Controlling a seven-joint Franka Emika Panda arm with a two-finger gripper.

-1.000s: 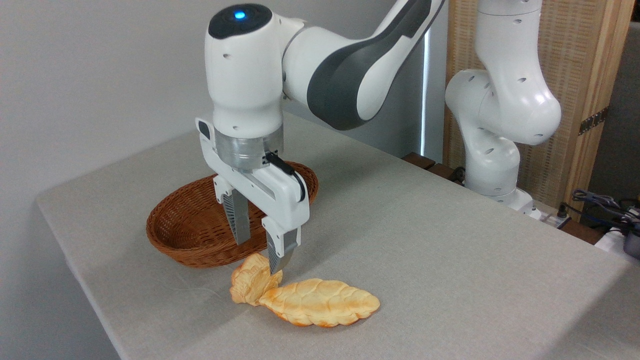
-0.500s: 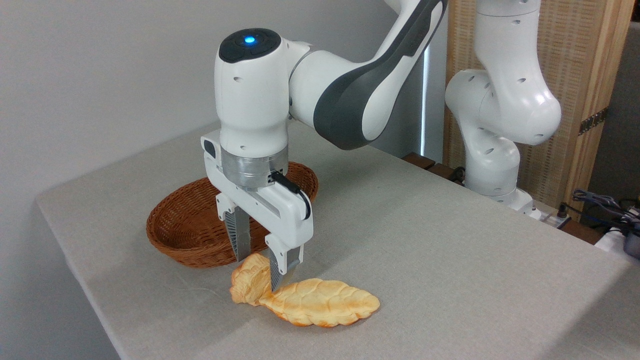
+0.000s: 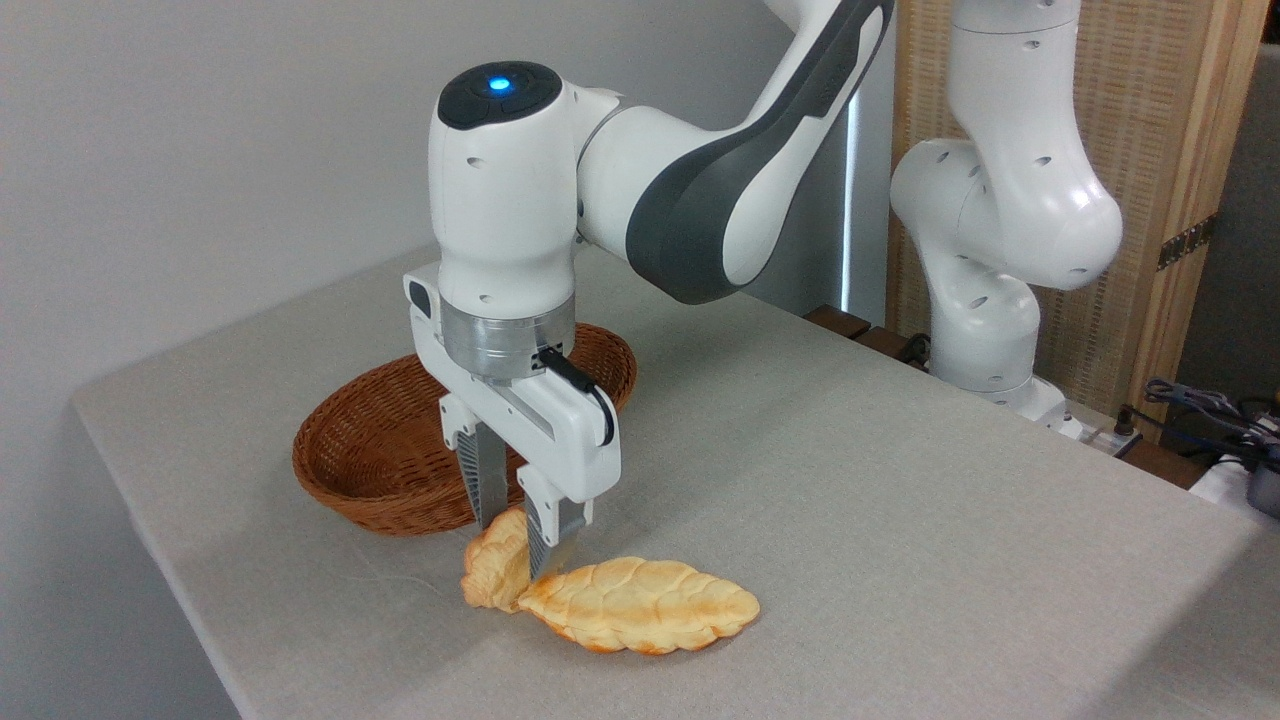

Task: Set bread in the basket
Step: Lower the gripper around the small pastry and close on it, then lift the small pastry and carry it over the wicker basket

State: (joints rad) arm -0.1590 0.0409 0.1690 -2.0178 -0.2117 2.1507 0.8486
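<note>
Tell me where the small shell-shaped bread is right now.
The small bread lies on the table, just in front of the wicker basket, touching the braided loaf's left end, between the pincer's fingers.

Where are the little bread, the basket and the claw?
bread (image 3: pixel 494 570), fixed camera, its ridged left side.
basket (image 3: pixel 372 440), fixed camera, its woven inner wall.
claw (image 3: pixel 512 545), fixed camera, midway between the fingertips, astride the bread.
</note>
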